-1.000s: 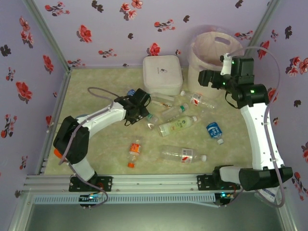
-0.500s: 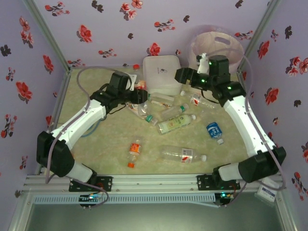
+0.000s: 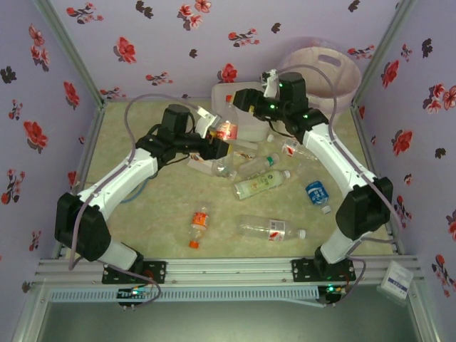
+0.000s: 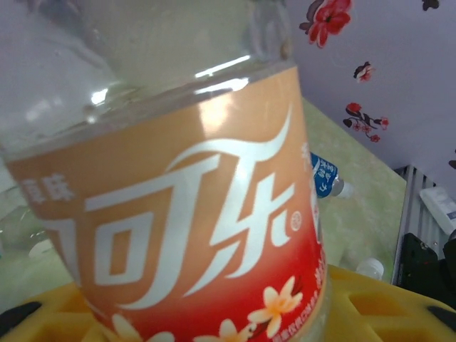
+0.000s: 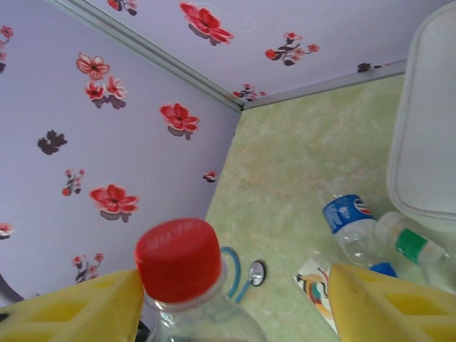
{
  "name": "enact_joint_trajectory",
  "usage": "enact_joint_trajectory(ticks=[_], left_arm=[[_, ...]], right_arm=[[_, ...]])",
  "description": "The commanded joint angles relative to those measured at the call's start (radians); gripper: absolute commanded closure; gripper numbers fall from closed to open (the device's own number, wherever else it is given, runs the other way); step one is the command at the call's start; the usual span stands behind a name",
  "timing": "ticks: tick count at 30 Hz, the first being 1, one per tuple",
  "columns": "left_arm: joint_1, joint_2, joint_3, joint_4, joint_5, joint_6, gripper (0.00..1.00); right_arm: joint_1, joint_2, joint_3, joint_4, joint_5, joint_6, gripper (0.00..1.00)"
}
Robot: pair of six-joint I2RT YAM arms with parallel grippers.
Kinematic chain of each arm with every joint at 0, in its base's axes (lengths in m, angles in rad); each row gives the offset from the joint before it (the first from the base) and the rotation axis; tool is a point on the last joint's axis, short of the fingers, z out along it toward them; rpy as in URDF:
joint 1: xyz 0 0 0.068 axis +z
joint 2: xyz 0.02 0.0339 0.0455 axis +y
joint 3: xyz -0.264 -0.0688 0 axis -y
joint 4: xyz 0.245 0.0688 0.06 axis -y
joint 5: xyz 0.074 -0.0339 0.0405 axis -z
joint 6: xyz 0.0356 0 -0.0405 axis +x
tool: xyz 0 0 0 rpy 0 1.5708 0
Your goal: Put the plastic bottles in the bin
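**Mid-air handover under way, bin drop to follow**

Far right corner: tall cream bin (image 3: 349, 71) with pale-pink liner, mouth open. Just left of it, the flat white lidded box (image 3: 253, 127).

Over the near edge of that box: red-and-orange labelled bottle (image 4: 178, 214), held upright and off the table, well apart from the bin. Clamped low on its label by the left gripper (image 3: 221, 142), jaws closed tight on the body, yellow pads showing under the label in the left wrist view.

At the bottle's top: right gripper (image 5: 235, 299), jaws open and straddling the red cap (image 5: 178, 249). One yellow finger (image 5: 78, 306) touching the cap's side, the other well clear. Nothing gripped on that side.

Likely step: passing this bottle from left arm to right, the bin lying on the right arm's side.

Next, by that reading: close the right jaws squarely on the neck or cap, release the left only once that hold is firm, then carry right and far to the bin's mouth.

Loose on the table (image 3: 142, 206), waiting: green-labelled bottle (image 3: 262, 184), blue-labelled bottle (image 3: 317, 192), long clear bottle (image 3: 271, 228), small orange bottle (image 3: 199, 224).
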Motion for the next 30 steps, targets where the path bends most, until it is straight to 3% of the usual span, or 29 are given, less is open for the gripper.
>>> enact_joint_trajectory(ticks=[1, 7, 12, 17, 23, 25, 27, 28, 30], left_arm=[[0.007, 0.035, 0.019, 0.022, 0.07, 0.053, 0.93], [0.007, 0.064, 0.046, 0.008, 0.069, 0.053, 0.93], [0.007, 0.082, 0.062, 0.004, 0.068, 0.045, 0.89], [0.007, 0.086, 0.068, 0.006, 0.068, 0.048, 0.86], [0.006, 0.077, 0.07, 0.015, 0.062, 0.032, 0.75], [0.007, 0.076, 0.068, 0.018, 0.061, 0.027, 0.75], [0.007, 0.075, 0.067, 0.016, 0.061, 0.028, 0.75], [0.006, 0.076, 0.067, 0.015, 0.061, 0.028, 0.75], [0.007, 0.076, 0.067, 0.015, 0.06, 0.031, 0.75]], right_arm=[[0.009, 0.039, 0.065, 0.046, -0.06, 0.032, 0.34], [0.01, 0.063, 0.074, 0.023, -0.06, 0.016, 0.43], [0.011, 0.062, 0.111, -0.12, 0.005, -0.077, 0.63], [0.01, 0.059, 0.144, -0.191, 0.056, -0.143, 0.76], [-0.002, 0.06, 0.176, -0.198, 0.084, -0.158, 0.86], [-0.009, 0.058, 0.185, -0.195, 0.086, -0.155, 0.82], [-0.014, 0.066, 0.198, -0.205, 0.08, -0.145, 0.5], [-0.014, 0.072, 0.204, -0.217, 0.081, -0.143, 0.42], [-0.011, 0.095, 0.223, -0.251, 0.081, -0.141, 0.35]])
